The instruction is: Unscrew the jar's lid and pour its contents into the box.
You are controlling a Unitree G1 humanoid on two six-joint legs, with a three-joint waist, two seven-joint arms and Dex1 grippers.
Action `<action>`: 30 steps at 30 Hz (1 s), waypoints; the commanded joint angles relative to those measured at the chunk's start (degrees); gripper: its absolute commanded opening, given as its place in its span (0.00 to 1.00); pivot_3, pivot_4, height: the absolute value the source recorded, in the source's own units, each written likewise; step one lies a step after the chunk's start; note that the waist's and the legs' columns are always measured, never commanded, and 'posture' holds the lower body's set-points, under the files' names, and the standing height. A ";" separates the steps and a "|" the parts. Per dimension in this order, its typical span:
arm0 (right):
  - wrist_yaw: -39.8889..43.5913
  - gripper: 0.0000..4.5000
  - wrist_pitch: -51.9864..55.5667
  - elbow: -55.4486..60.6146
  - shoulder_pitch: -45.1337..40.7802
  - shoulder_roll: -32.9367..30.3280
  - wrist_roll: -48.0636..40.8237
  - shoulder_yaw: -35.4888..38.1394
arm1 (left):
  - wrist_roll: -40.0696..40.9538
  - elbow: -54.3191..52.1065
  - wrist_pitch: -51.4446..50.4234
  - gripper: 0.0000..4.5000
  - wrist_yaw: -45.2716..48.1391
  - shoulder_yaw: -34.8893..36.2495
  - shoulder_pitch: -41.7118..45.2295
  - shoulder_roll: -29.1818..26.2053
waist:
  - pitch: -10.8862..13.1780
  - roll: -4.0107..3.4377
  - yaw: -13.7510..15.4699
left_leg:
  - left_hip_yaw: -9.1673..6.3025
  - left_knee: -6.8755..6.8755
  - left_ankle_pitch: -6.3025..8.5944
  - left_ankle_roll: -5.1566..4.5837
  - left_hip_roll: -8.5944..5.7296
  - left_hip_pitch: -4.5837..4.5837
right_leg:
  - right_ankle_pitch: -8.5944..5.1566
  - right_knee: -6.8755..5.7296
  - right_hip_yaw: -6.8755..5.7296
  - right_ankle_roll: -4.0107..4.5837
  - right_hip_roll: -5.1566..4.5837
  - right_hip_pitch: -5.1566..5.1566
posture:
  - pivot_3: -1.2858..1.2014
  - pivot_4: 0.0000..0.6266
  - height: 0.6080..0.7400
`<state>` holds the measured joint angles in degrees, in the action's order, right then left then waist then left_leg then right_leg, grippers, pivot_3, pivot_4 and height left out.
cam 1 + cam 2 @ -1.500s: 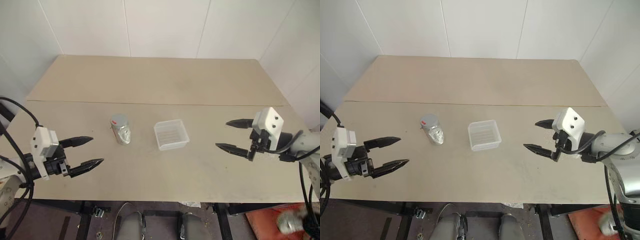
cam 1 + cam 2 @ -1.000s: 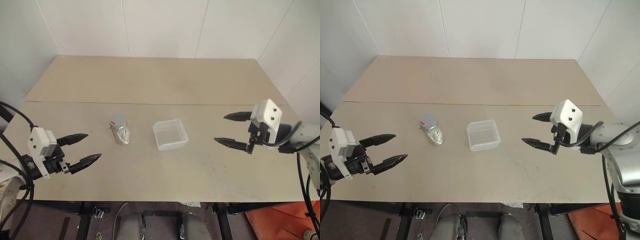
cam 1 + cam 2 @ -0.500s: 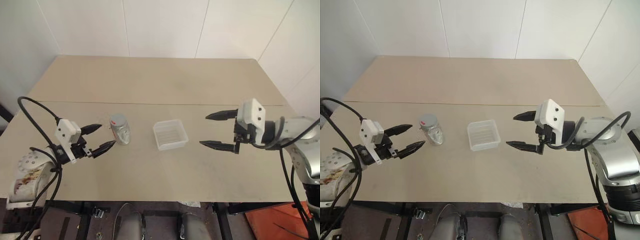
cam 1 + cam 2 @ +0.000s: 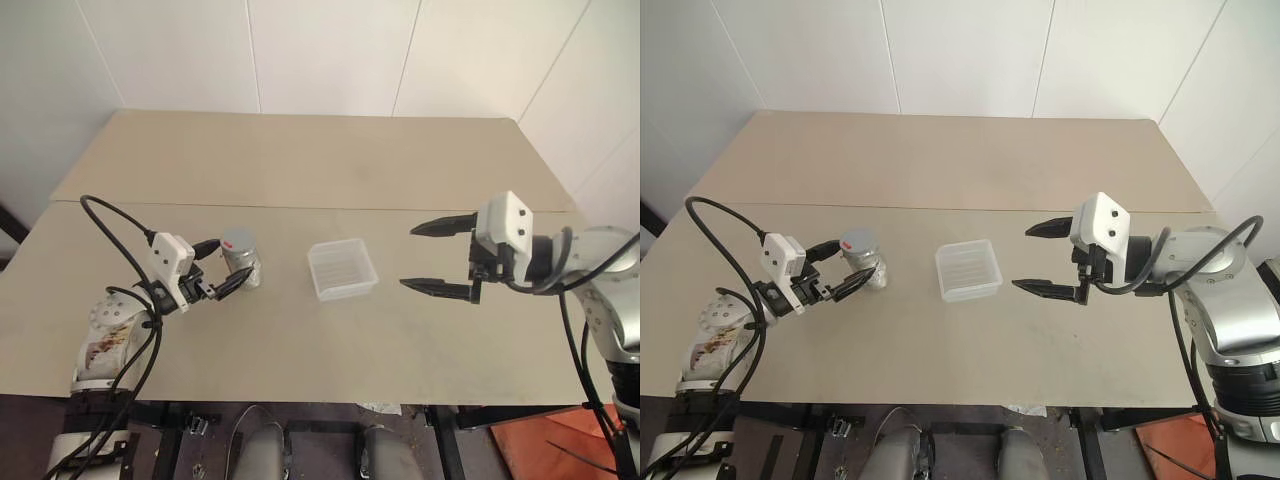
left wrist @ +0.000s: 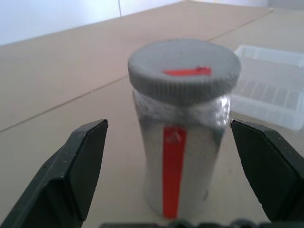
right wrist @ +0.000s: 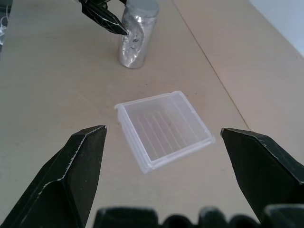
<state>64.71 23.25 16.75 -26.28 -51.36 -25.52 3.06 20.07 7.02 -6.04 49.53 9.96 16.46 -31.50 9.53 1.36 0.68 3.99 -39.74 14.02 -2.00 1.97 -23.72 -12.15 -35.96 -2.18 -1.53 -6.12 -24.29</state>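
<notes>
1. the left pincer (image 4: pixel 222 281) stands wide open with nothing in it; one finger lies on each side of the jar (image 4: pixel 242 261), and in the left wrist view clear gaps show on both sides, so it is not yet gripping.
2. the jar stands upright on the tabletop (image 4: pixel 300 160), left of the middle; its grey lid (image 5: pixel 184 70) with the red mark is screwed on; the contents are hard to make out through the shiny sides.
3. the right pincer (image 4: pixel 430 256) is also wide open and empty; it hovers to the right of the box (image 4: pixel 342 269), pointing toward it, near but apart.
4. the box sits empty just right of the jar, not touching it.
5. risks, as i judge them: if the left fingers close off-centre, one tip could push first and tip or slide the jar toward the box; a grip too high could pinch the lid and block the unscrewing; a loose hold on the slick sides could let the jar spin when the right pincer twists.
</notes>
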 commanded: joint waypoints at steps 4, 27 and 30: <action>-0.47 1.00 -0.52 2.90 0.67 -1.33 -0.81 2.98 | 1.03 2.04 1.56 1.00 -0.30 0.27 3.19 1.78 | 0.00 0.00 -0.03 | -0.01 -0.01 0.00 0.00 0.00 0.00 | 0.01 -0.01 0.00 0.00 0.00 0.00 | 0.52 0.24 1.00; -3.85 1.00 2.04 6.03 -0.14 1.49 -3.68 2.39 | 1.27 3.06 0.52 0.44 3.98 -3.30 7.89 1.61 | 0.02 0.04 -0.06 | -0.04 -0.04 0.00 0.00 -0.01 -0.02 | 0.03 -0.02 -0.02 -0.04 0.00 0.01 | 0.52 0.24 1.00; -4.58 1.00 5.36 6.62 -4.97 5.66 -7.20 -0.90 | 6.97 -4.40 -7.39 0.44 10.39 -5.09 9.66 -1.02 | 0.03 0.05 -0.34 | -0.05 -0.03 -0.01 0.00 0.01 -0.02 | 0.03 -0.05 -0.01 -0.03 0.01 -0.01 | 0.52 0.24 1.00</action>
<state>60.98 26.96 20.93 -28.23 -46.81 -29.89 2.58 23.05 8.10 -10.00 56.50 5.49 24.17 -31.62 9.56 1.41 0.34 3.93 -39.77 14.01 -2.00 1.98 -23.73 -12.11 -36.04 -2.18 -1.56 -6.11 -24.30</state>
